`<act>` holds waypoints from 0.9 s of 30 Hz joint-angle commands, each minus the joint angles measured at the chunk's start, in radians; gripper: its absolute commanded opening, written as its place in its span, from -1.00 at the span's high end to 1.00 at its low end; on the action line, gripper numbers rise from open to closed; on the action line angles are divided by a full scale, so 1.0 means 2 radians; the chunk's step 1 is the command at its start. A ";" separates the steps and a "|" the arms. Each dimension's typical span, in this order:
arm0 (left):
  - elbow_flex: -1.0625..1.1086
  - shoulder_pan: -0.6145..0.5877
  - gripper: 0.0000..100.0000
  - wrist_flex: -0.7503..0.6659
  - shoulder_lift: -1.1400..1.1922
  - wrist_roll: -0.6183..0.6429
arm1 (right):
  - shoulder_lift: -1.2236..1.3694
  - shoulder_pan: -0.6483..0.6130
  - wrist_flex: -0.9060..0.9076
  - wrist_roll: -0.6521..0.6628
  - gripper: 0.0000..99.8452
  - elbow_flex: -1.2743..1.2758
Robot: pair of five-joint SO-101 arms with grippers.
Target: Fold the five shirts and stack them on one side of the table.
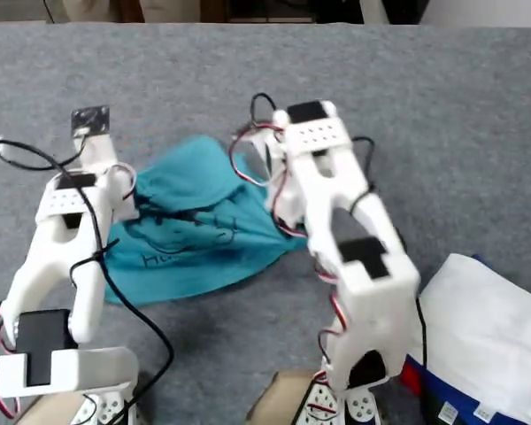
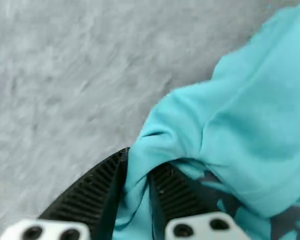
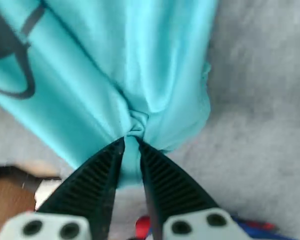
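Ribbed left fingers (image 2: 97, 192) are closed on an edge of the teal shirt (image 2: 250, 125), with cloth drawn down between them. The right fingers (image 3: 165, 185) are clamped on a small gathered pinch of the same shirt, held only at their tips. From above, the shirt is seen lying rumpled on the grey worktop (image 1: 442, 88), spread between the two pairs of fingers, print side up.

The step in hand is judged to be a fold made with both grips at once. It is best done if both pinches are raised together and level, so that the cloth between them is drawn just taut and the wrinkles are pulled out. Hard outward pulling should be avoided, since the shallow hold at the right fingertips could be lost. The held edge should then be carried across the shirt in one even sweep and lowered flat before either grip is released, so that a straight crease is left.

A white folded cloth (image 1: 496, 319) lies well apart from the right fingers, on the side away from the left ones; that side is probably meant for the stack.
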 commanded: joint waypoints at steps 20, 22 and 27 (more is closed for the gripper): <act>-0.054 -0.006 0.96 -0.005 0.063 0.023 | -0.254 -0.003 -0.262 0.239 0.77 0.186; -0.054 -0.006 0.96 -0.005 0.064 0.023 | -0.211 -0.015 -0.315 0.288 0.87 0.185; -0.053 -0.005 0.96 -0.005 0.064 0.023 | -0.130 -0.019 -0.440 0.336 0.92 0.176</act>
